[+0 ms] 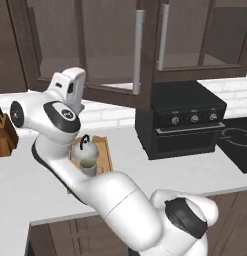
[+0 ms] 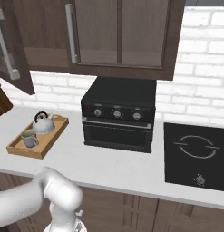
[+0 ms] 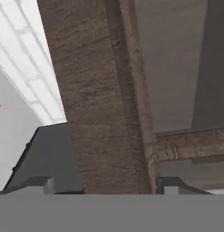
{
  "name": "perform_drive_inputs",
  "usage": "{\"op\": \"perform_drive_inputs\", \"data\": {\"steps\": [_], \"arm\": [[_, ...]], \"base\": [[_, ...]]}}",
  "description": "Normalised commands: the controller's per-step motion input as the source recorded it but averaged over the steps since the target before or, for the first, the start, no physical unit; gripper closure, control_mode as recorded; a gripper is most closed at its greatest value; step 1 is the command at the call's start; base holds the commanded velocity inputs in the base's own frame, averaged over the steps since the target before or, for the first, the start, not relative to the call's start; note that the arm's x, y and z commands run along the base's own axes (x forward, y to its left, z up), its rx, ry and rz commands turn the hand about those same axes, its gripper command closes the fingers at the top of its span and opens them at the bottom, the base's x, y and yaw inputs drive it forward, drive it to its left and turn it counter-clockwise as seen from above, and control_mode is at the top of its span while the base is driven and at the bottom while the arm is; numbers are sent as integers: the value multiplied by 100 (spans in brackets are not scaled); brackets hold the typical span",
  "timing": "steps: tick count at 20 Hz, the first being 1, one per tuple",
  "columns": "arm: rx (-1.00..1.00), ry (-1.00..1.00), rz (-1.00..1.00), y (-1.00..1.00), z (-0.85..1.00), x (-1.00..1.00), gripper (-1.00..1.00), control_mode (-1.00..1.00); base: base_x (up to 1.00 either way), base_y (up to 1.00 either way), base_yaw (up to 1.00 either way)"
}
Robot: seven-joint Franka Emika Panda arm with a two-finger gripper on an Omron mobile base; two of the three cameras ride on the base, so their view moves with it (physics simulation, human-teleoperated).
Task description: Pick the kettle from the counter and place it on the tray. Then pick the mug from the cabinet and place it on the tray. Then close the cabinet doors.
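A light-brown wooden tray (image 2: 49, 137) is set on the white counter (image 2: 109, 165), left of centre. A silvery dome-shaped kettle (image 2: 43, 124) and a grey-beige mug (image 2: 29, 138) are held inside it. Above, the left dark cabinet door is swung open.

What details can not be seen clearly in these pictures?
- Left base view: the arm hides much of the tray and the base of the mug.
- Right base view: the open cabinet door is cut by the left edge.
- Hand view: the tool shows its tips alone; whether they touch the door frame is unclear.
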Motion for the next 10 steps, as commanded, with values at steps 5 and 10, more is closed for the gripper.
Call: {"op": "perform_drive_inputs", "data": {"steps": [5, 10], "arm": [[16, -7, 36, -55, 0, 57, -100, -100], [14, -2, 32, -46, 0, 71, -100, -100]], "base": [[0, 0, 0], [0, 0, 0]]}}
